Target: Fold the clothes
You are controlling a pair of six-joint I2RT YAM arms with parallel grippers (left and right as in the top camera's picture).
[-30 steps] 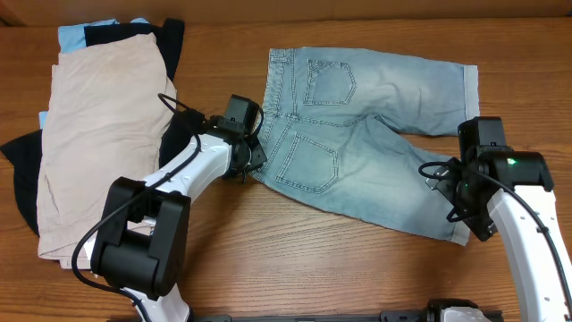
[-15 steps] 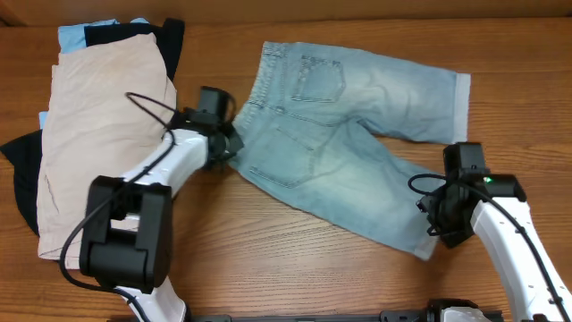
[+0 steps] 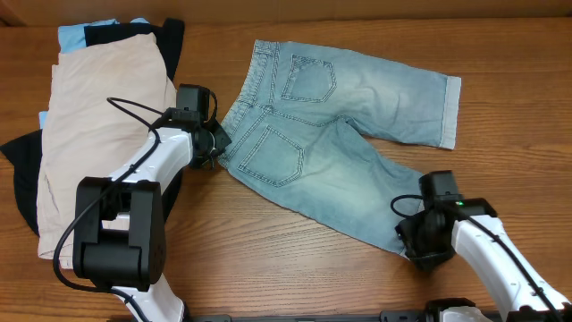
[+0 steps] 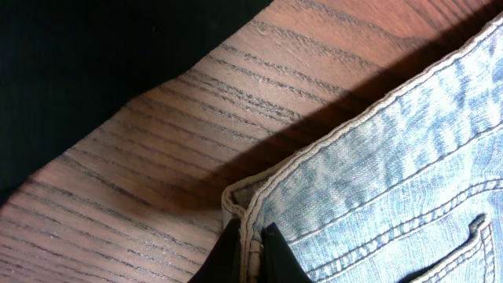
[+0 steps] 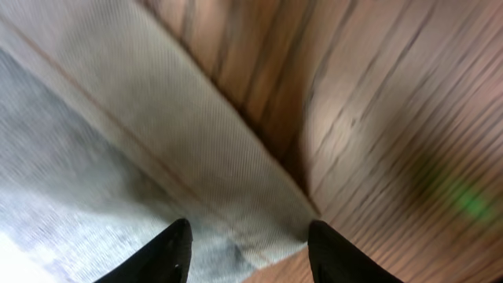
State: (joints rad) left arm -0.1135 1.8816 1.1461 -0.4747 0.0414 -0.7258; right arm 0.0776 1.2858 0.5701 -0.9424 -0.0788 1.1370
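The denim shorts (image 3: pixel 331 152) lie flat, pockets up, on the table (image 3: pixel 268 268), just beside a pile of clothes (image 3: pixel 98 116). The left gripper (image 4: pixel 251 245) has its jaws pinched tight on the shorts' waistband corner. The right gripper (image 5: pixel 247 229) has its jaws spread, with the lower leg's hem lying between them.

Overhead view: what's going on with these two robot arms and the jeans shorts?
Two robot arms are working on the denim shorts, which lie spread flat, pockets up, not yet folded. The left gripper pinches the waistband corner; the right gripper sits over a leg hem, jaws apart. A pile of other clothes waits at the left.
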